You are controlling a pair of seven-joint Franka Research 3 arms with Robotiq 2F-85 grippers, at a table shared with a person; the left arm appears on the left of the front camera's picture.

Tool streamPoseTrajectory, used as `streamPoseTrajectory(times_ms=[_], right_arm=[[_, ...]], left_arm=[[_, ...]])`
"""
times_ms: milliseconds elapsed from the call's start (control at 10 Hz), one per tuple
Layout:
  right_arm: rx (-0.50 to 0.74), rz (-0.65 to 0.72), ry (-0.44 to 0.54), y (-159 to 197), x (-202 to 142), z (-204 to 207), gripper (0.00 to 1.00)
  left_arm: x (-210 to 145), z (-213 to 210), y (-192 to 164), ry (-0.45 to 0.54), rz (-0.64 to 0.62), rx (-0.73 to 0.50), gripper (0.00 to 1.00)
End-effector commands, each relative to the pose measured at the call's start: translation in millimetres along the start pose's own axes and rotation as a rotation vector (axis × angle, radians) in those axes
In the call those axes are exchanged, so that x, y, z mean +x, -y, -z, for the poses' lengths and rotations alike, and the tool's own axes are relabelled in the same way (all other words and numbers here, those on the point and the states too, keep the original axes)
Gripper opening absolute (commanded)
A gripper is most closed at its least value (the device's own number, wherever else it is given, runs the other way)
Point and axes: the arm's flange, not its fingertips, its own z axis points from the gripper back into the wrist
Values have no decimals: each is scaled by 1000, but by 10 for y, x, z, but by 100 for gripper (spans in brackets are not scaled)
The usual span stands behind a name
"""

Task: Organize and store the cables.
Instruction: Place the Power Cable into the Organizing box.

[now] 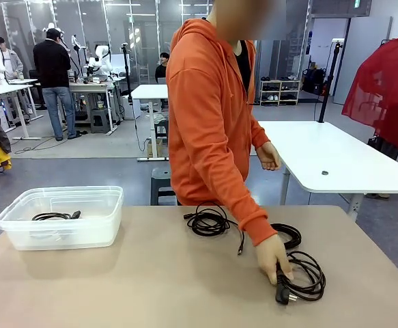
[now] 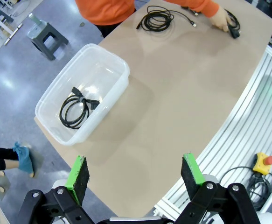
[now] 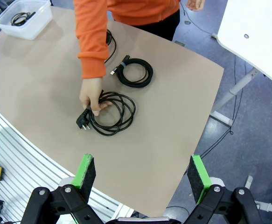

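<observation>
while one cable [image 2: 81,100] lies binned — a hand [image 3: 91,95] grips another cable [image 3: 129,112].

Four coiled cables [image 1: 209,222], one clear bin [image 1: 62,236], one person [image 1: 205,123]

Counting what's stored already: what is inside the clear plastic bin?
One thin black cable wound in a loose coil lies on the floor of the clear rectangular plastic bin. Nothing else shows inside; only the floor under the coil is covered.
</observation>
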Motion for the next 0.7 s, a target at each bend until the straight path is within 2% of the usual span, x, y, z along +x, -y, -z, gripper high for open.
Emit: streamPoseTrajectory(times_ms=[0,600], right_arm=[[-2,-1,-1,-4,11,-2,100],[-2,-1,-1,-4,11,-2,100]], left_arm=[[-5,-20,-5,0,4,4,100],[-5,-20,-5,0,4,4,100]])
